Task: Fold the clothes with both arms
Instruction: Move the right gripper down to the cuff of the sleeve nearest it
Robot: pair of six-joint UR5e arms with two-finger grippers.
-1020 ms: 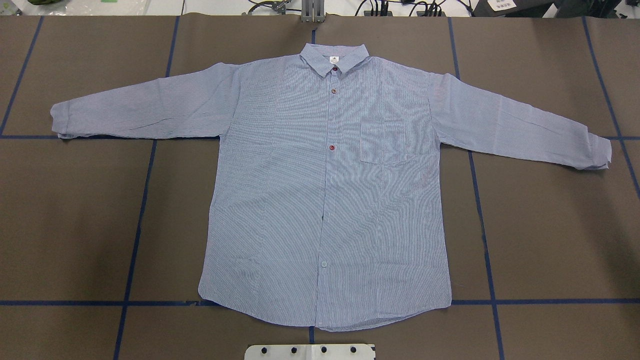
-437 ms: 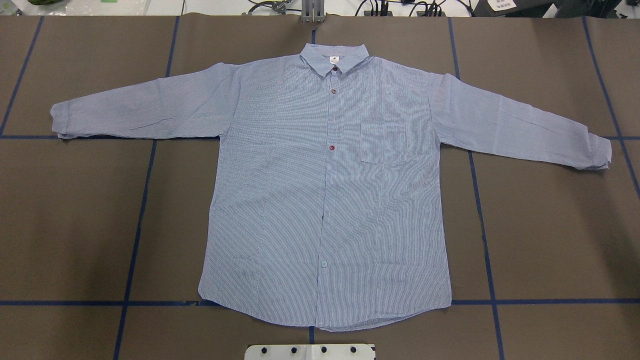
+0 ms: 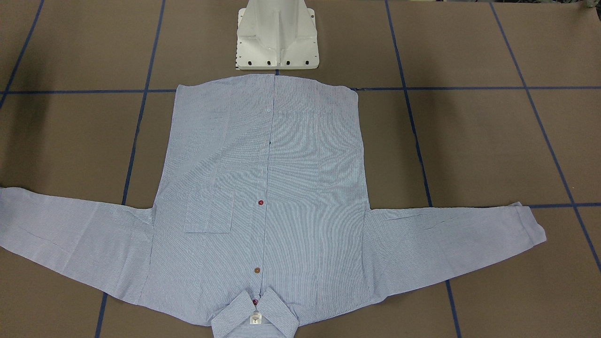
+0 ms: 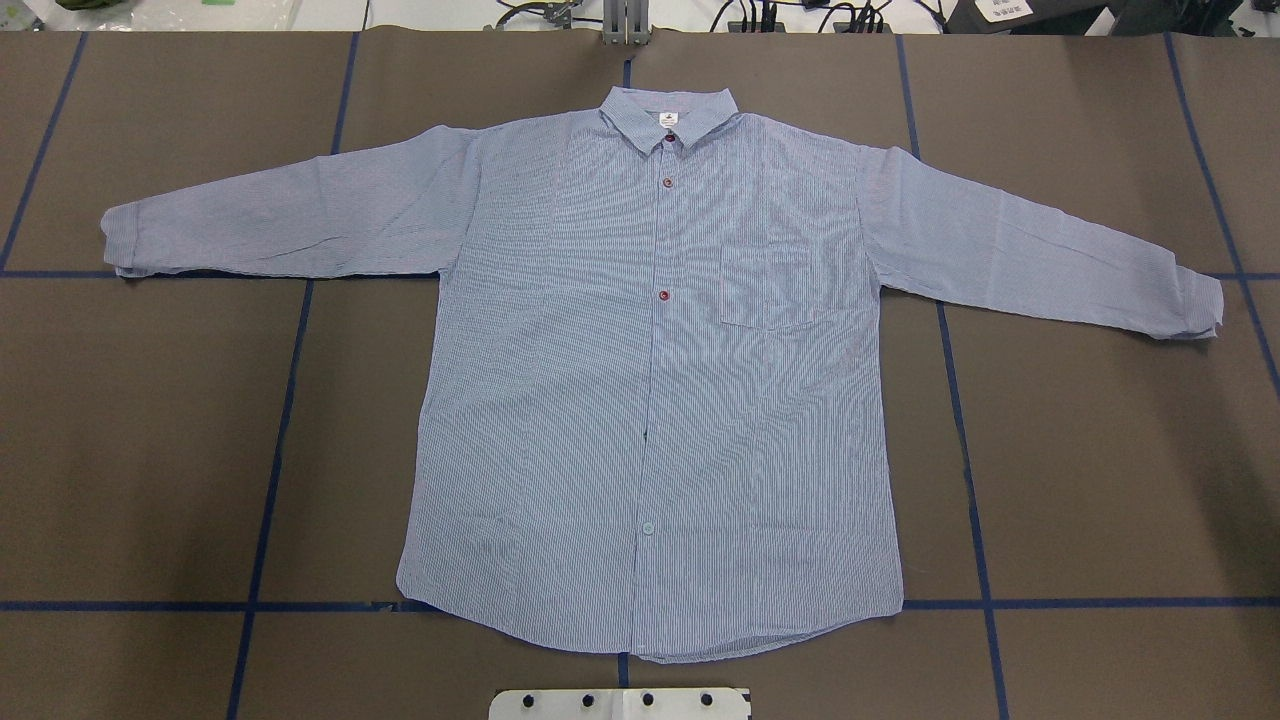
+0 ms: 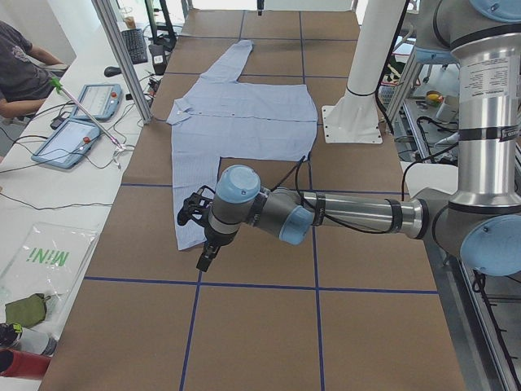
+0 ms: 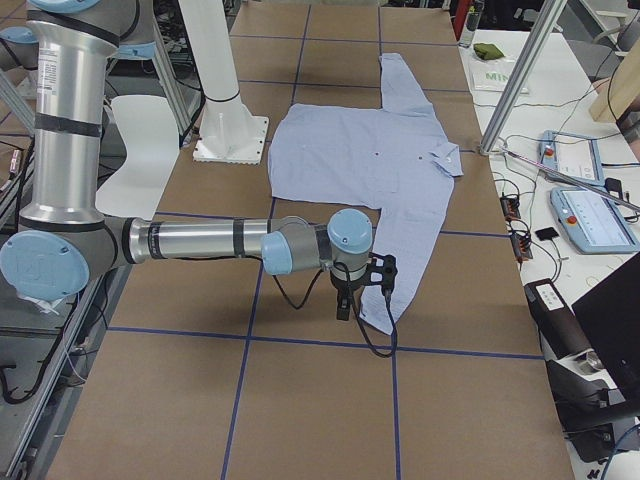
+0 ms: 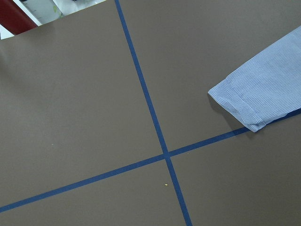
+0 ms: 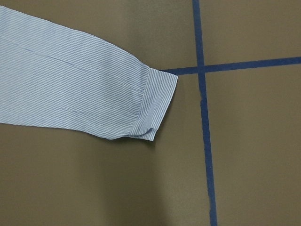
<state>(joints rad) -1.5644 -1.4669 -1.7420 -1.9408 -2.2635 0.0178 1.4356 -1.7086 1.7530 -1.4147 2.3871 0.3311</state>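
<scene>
The light blue striped shirt [image 4: 650, 380] lies flat and face up on the brown table, collar at the far side, both sleeves spread out; it also shows in the front-facing view [image 3: 263, 188]. My left arm's gripper [image 5: 203, 259] hangs over the table just past the left sleeve's cuff [image 7: 254, 101]. My right arm's gripper [image 6: 343, 303] hangs just beside the right sleeve's cuff [image 8: 155, 103]. Both grippers show only in the side views, so I cannot tell whether they are open or shut. Neither wrist view shows fingers.
Blue tape lines [image 4: 270, 480] grid the brown table. The white pedestal base [image 3: 277, 37] stands at the near edge behind the shirt's hem. An aluminium post [image 5: 126, 57], tablets [image 5: 69, 142] and a seated operator [image 5: 20, 69] are along the far side.
</scene>
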